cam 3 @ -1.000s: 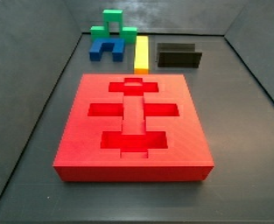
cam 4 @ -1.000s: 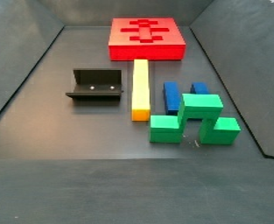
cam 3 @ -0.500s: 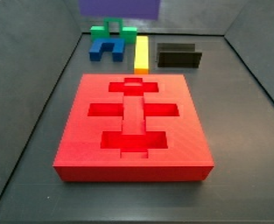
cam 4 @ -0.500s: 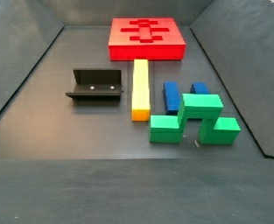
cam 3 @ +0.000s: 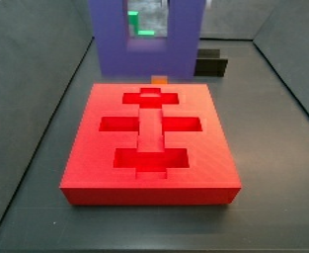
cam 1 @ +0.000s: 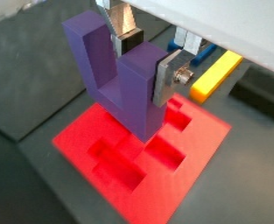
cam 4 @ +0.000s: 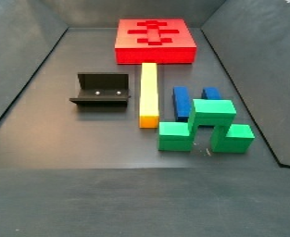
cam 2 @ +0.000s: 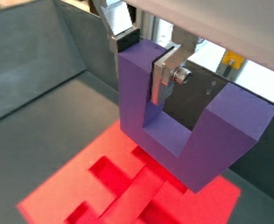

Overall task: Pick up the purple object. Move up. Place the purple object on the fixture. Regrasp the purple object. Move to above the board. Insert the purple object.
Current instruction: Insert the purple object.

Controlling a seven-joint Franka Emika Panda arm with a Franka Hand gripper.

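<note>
— Where's the purple object (cam 1: 125,77)?
— Pinched in the gripper (cam 1: 145,61), hanging above the red board (cam 1: 115,162).
— The floor?
— Dark grey, walled; the fixture (cam 4: 99,91) stands empty.

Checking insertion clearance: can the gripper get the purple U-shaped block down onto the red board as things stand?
Probably yes. The gripper holds the purple U-shaped block above the red board, nothing between them.

A robotics lab test cell, by the look of it — a dark grey floor (cam 4: 60,185) boxed in by sloping grey walls (cam 4: 18,83), with mostly bright plastic blocks laid out. The gripper (cam 1: 145,48) hangs above a red board (cam 3: 150,138) holding a purple object (cam 1: 122,74) — a black fixture (cam 4: 100,91) stands nearby.
</note>
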